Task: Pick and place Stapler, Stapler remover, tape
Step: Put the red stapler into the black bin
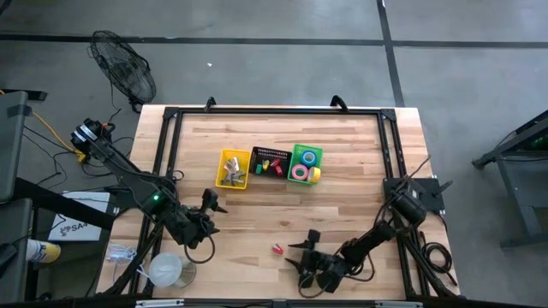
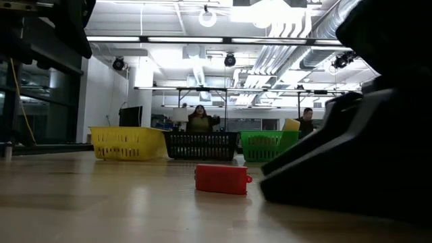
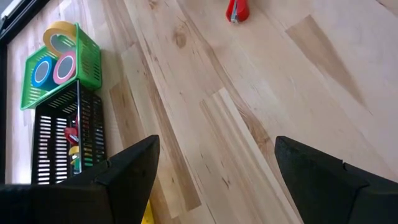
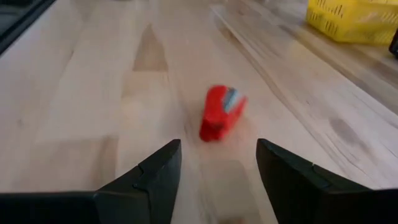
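Most things already lie in the bins (image 1: 270, 162), only the red stapler remains near the desk's front edge, before the released right pincer (image 1: 306, 252); the left pincer (image 1: 211, 208) is released too.

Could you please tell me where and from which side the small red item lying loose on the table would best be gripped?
The red item lies flat and alone on the bare wood, pointing roughly away from the open right gripper, which sits just short of it. Probably best: come down from above and close the fingers across its narrow width near the middle of its body, where the long sides look parallel. Its exact type is too blurred to tell.
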Robot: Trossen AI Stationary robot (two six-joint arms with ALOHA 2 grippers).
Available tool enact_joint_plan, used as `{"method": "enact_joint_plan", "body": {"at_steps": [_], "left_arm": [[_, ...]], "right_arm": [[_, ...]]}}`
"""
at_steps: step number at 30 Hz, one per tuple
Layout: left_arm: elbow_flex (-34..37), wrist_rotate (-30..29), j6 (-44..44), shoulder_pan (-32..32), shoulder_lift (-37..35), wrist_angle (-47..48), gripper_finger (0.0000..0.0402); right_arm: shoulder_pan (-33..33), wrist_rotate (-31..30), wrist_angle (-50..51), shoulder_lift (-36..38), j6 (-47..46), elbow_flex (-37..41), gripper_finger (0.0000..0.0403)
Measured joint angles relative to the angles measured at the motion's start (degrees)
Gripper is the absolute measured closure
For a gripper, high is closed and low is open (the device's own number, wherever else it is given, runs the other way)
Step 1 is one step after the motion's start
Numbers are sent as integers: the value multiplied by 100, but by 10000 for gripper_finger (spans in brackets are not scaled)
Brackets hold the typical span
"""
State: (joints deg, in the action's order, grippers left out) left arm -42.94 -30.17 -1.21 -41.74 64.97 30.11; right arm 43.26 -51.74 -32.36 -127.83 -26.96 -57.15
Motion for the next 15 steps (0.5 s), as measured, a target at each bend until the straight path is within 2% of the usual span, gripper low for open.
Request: {"method": "enact_joint_plan", "body": {"at_steps": [6, 15], "left_arm": [[0, 0, 0, 0, 2, 7, 87], [0, 4, 0, 0, 2, 29, 87]], "right_arm": [[-50, -378, 202, -223, -217, -413, 203], [-168, -381, 186, -234, -756, -419, 203]]}}
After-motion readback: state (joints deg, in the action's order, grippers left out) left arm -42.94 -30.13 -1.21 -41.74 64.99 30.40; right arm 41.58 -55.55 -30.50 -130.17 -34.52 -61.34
